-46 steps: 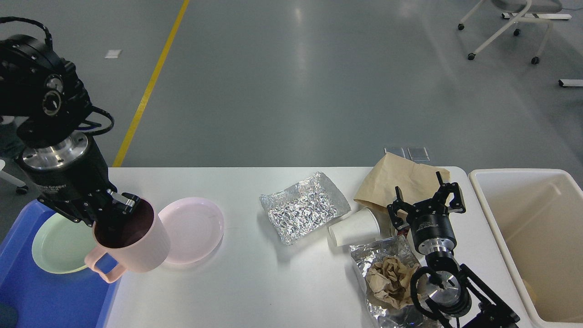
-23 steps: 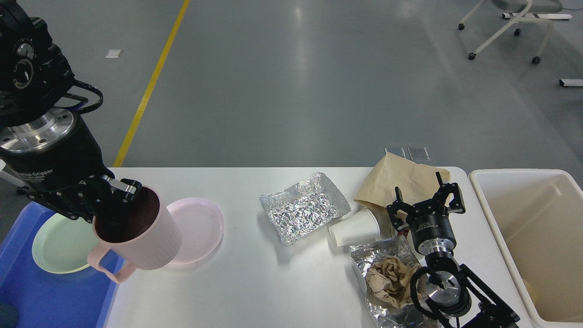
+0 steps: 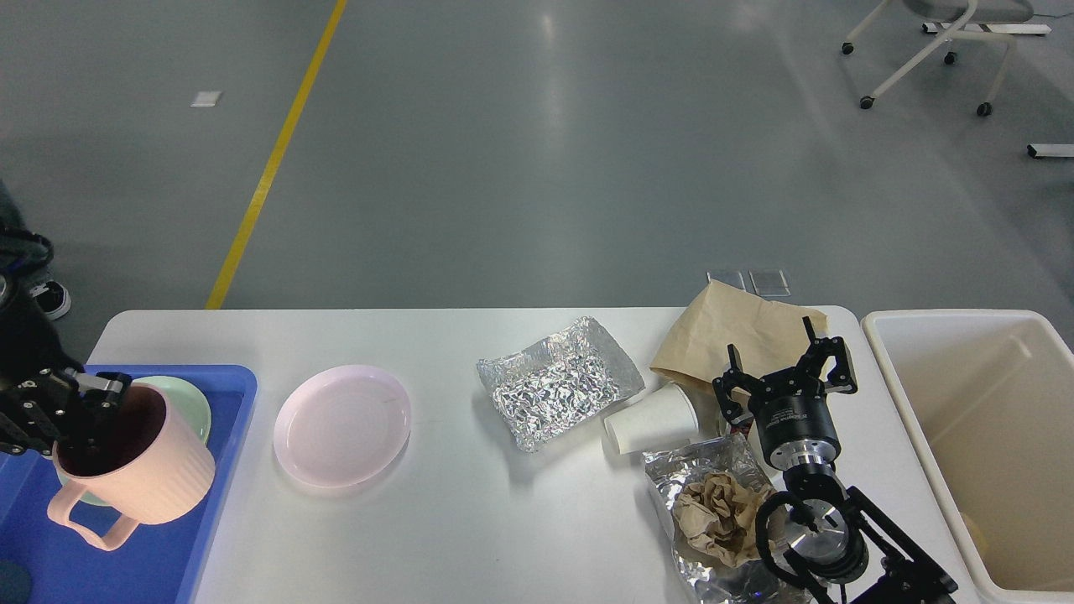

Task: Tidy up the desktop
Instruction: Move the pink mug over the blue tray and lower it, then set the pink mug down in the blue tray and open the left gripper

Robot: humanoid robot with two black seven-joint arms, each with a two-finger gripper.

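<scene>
1. My left gripper (image 3: 80, 401) sits at the far left edge, clamped on the rim of a pink mug (image 3: 134, 474), one finger inside it and one outside.
2. The mug hangs tilted over the blue tray (image 3: 180, 537); whether its base touches the tray, I can't quite tell. A green plate (image 3: 186, 401) lies in the tray just behind it.
3. The desktop (image 3: 470, 520) spreads to the right of that gripper, with a pink plate (image 3: 342, 425) nearest.
4. My right gripper (image 3: 787, 369) hovers with fingers spread, holding nothing, over a brown paper bag (image 3: 738, 331).
5. Just left of it lie a paper cup (image 3: 653, 418) on its side and a foil pouch (image 3: 558, 382); crumpled paper (image 3: 713, 516) on foil lies toward me.
6. The cream bin (image 3: 977, 436) stands to its right.
</scene>
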